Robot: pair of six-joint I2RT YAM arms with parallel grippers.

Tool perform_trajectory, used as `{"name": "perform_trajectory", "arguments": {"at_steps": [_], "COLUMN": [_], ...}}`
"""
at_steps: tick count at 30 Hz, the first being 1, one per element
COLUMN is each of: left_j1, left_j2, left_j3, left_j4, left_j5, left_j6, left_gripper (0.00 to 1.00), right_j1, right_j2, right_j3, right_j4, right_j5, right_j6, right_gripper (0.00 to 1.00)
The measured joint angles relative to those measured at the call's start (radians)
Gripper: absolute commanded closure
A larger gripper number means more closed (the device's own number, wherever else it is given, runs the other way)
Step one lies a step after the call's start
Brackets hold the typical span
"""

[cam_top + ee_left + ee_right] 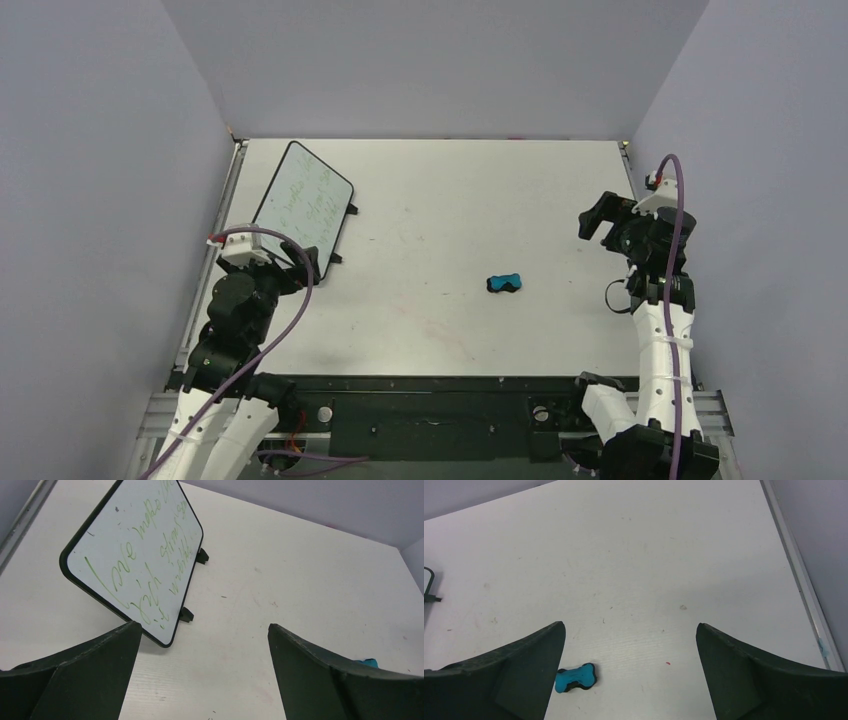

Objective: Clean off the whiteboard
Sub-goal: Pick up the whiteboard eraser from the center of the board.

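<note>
You had soft, even light from overhead in all three views. The bench (470,210) came up bright white, while the walls (100,150) looked a dimmer lilac-grey. Shadows were faint: a pale one under the whiteboard (135,555), a thin one around the eraser (575,677). The green writing read sharply. Up close, the fingers (85,675) of the left pincer (202,630) and of the right pincer (630,627) showed dark, with little surface detail.

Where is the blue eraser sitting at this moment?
In the top view the blue eraser lies on the table right of centre, apart from the whiteboard at the left and nearer the right pincer.
</note>
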Motion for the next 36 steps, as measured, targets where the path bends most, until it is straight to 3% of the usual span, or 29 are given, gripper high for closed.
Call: {"name": "perform_trajectory", "arguments": {"at_steps": [4, 8, 12, 15, 23, 30, 36], "left_j1": [0.0, 0.0, 0.0, 0.0, 0.0, 0.0, 0.0], "left_j2": [-0.009, -0.013, -0.018, -0.036, -0.015, -0.006, -0.023], "left_j3": [-0.002, -0.002, -0.004, -0.029, -0.14, -0.189, -0.216], "left_j4": [-0.034, -0.074, -0.121, -0.134, -0.119, -0.11, -0.111], "left_j5": [0.039, 0.064, 0.079, 0.085, 0.148, 0.143, 0.125], "left_j6": [-0.033, -0.083, -0.142, -0.191, -0.301, -0.393, -0.412], "left_gripper": [0.03, 0.03, 0.03, 0.05, 0.06, 0.05, 0.05], "right_j1": [-0.017, -0.012, 0.065, 0.157, 0.364, 0.51, 0.61], "right_j2": [-0.009, -0.013, 0.013, 0.06, 0.166, 0.316, 0.468], "right_j3": [-0.018, -0.042, -0.049, -0.048, -0.048, -0.04, 0.078], "right_j4": [-0.002, -0.005, -0.031, -0.078, -0.086, -0.043, -0.193], "right_j5": [-0.062, -0.227, -0.369, -0.392, -0.259, 0.037, 0.085], "right_j6": [-0.016, -0.105, -0.214, -0.294, -0.307, -0.231, -0.476], "right_gripper": [0.0, 0.0, 0.0, 0.0, 0.01, 0.08, 0.22]}}
